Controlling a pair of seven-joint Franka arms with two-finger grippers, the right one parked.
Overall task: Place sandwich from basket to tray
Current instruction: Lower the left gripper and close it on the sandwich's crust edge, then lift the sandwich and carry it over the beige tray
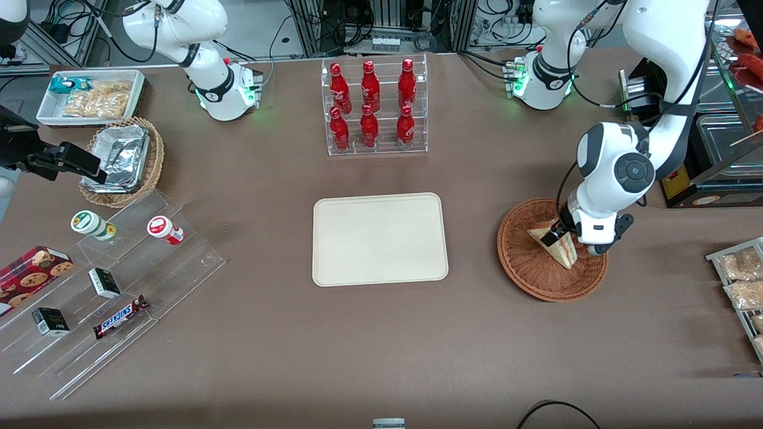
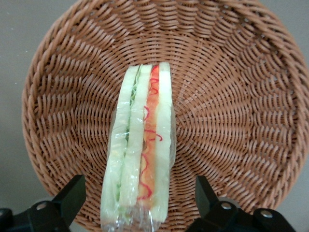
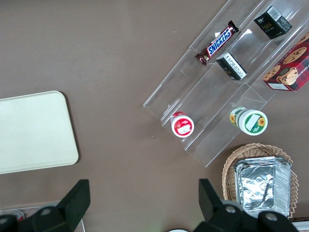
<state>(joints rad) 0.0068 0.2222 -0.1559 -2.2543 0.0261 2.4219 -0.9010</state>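
The sandwich point(image 1: 559, 243), a plastic-wrapped wedge of pale bread with red, orange and green filling, lies in the round reddish-brown wicker basket point(image 1: 520, 261) toward the working arm's end of the table. My left gripper point(image 1: 561, 237) is above the basket, over the sandwich. In the left wrist view the sandwich point(image 2: 142, 150) lies between my open fingers point(image 2: 71, 197), with a gap on each side, and the basket's weave point(image 2: 231, 96) surrounds it. The cream-beige tray point(image 1: 379, 238) lies bare at the table's middle, beside the basket; it also shows in the right wrist view point(image 3: 34, 130).
A clear rack of red bottles point(image 1: 374, 107) stands farther from the camera than the tray. Clear stepped shelves point(image 1: 113, 286) with snacks, a tan basket of foil trays point(image 1: 122, 159) and a white snack bin point(image 1: 89, 95) lie toward the parked arm's end. Packaged snacks point(image 1: 739, 280) lie near the basket.
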